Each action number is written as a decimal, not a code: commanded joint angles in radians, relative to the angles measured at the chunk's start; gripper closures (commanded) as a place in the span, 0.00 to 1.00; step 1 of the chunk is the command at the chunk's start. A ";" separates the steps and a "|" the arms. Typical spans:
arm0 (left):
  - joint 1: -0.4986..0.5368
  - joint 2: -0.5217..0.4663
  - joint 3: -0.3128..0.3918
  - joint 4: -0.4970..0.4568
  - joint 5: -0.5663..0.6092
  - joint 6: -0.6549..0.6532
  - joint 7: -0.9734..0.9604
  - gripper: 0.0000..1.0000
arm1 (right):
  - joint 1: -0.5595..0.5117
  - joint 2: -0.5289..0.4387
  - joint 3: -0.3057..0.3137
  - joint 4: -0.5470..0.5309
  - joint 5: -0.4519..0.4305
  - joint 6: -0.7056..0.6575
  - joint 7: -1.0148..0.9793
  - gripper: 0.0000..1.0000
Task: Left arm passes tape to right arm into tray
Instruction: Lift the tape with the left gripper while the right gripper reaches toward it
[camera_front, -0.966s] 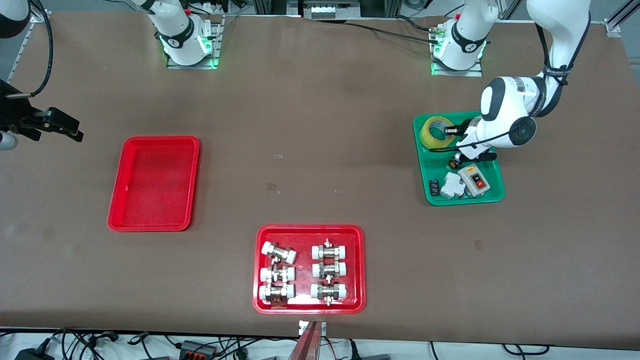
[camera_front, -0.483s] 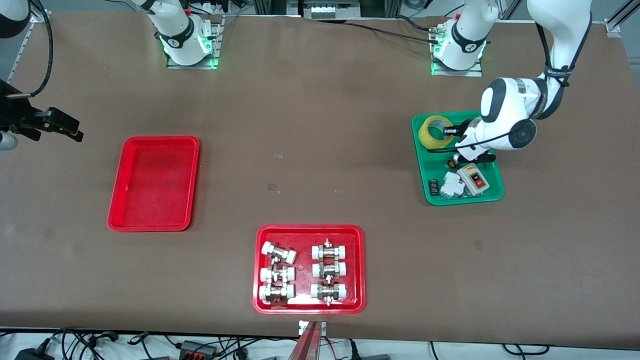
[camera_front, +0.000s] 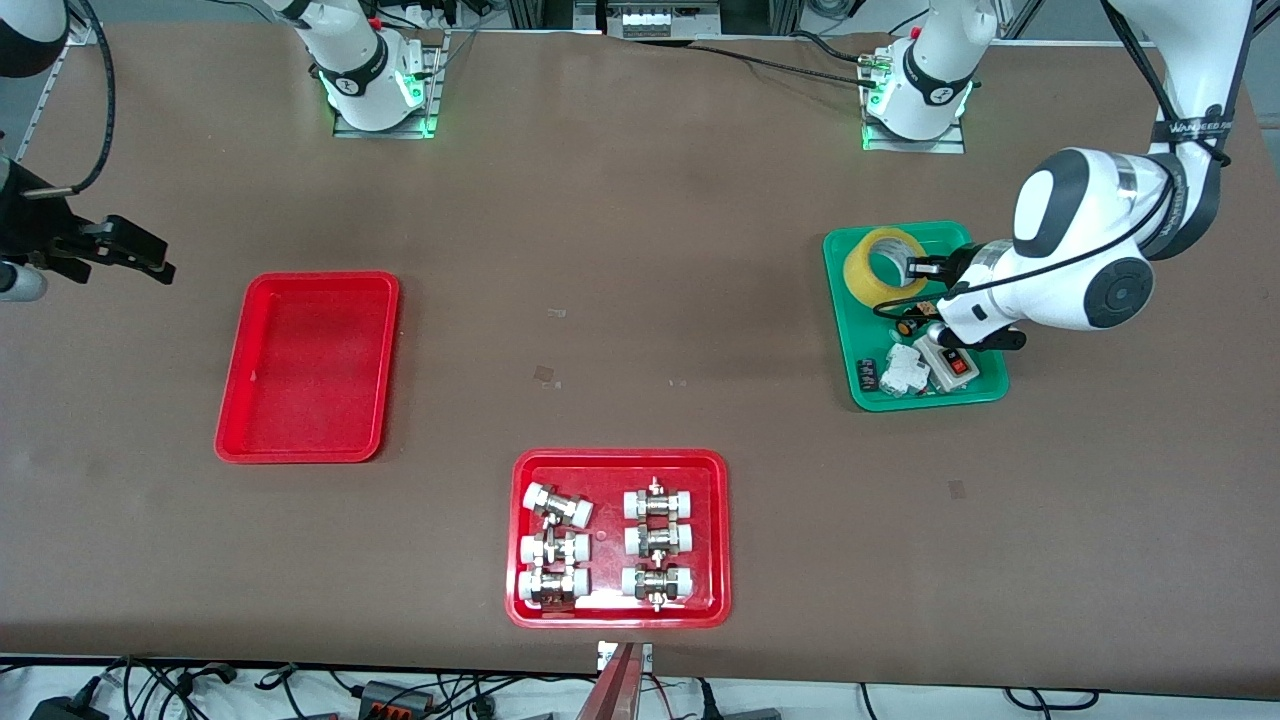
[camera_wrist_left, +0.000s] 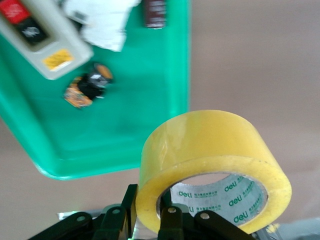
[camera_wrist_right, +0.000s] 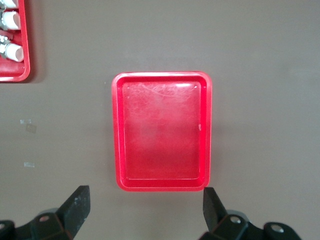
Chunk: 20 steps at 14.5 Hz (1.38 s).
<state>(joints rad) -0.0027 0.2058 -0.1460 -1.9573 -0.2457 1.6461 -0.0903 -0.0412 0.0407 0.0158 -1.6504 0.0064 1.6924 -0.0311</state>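
Our left gripper (camera_front: 915, 268) clamps the tape (camera_front: 884, 262), lifted over the green tray (camera_front: 848, 340). Handover and drop remain: our right gripper (camera_wrist_right: 145, 207) waits spread apart, with the red tray (camera_front: 232, 400) at 9 o'clock of the tape.

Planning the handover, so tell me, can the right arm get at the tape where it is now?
Probably not yet. The tape is clamped in the left gripper above the green tray, while the right gripper, open, waits at the right arm's end.

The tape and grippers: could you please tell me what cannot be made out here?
- Left gripper: its body is cut off in the left wrist view.
- Right gripper: body cut off by the right wrist view's lower edge.
- Dark part in the green tray: too small in the front view.
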 joint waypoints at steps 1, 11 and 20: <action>-0.014 0.014 -0.079 0.128 -0.128 -0.118 -0.153 1.00 | 0.024 0.031 0.001 0.001 0.039 -0.010 -0.013 0.00; -0.166 0.046 -0.167 0.416 -0.555 -0.010 -0.380 1.00 | 0.168 0.128 0.001 0.031 0.467 -0.066 -0.023 0.00; -0.204 0.061 -0.165 0.419 -0.636 0.067 -0.462 1.00 | 0.372 0.128 0.001 0.078 0.807 0.110 0.059 0.00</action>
<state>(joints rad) -0.2047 0.2567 -0.3139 -1.5711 -0.8540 1.7188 -0.5358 0.2926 0.1641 0.0260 -1.5839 0.7843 1.7695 -0.0017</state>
